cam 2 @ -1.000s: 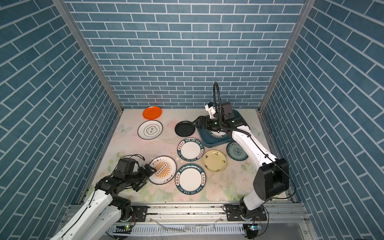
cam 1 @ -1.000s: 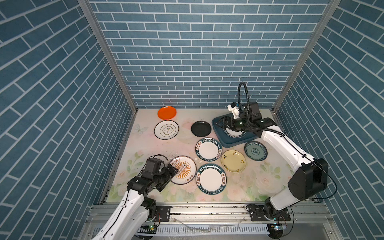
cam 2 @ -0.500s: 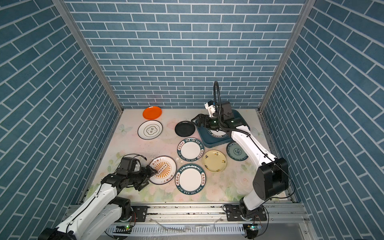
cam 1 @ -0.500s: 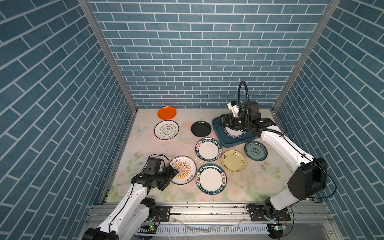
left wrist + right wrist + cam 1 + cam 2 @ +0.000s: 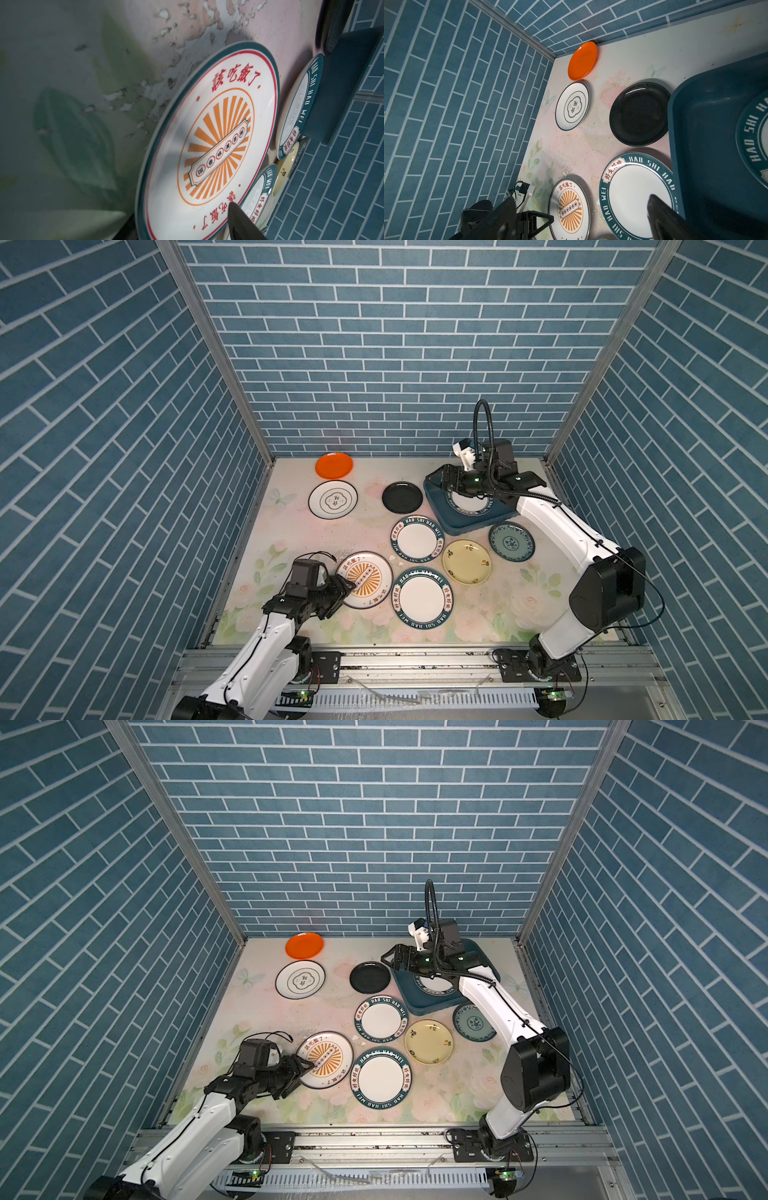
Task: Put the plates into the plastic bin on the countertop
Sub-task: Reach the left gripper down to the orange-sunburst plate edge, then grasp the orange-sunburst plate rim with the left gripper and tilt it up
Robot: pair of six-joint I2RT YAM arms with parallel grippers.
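In plastic bin (image 5: 465,526), lettered plate (image 5: 468,506): part nearest right gripper (image 5: 448,480) hidden under it in both top views; wrist cam crops it. Lower finger of left gripper (image 5: 348,588) hidden beneath sunburst plate (image 5: 207,145); contact unclear.

Sunburst plate (image 5: 207,145): glossy glaze, light streaking across it. Countertop (image 5: 145,62): matt print, rough w/ flaked patches. Bin (image 5: 706,135): smooth plastic, soft sheen. Black plate (image 5: 639,113): semi-gloss, dusty specks. Front rail (image 5: 415,659): bare metal.
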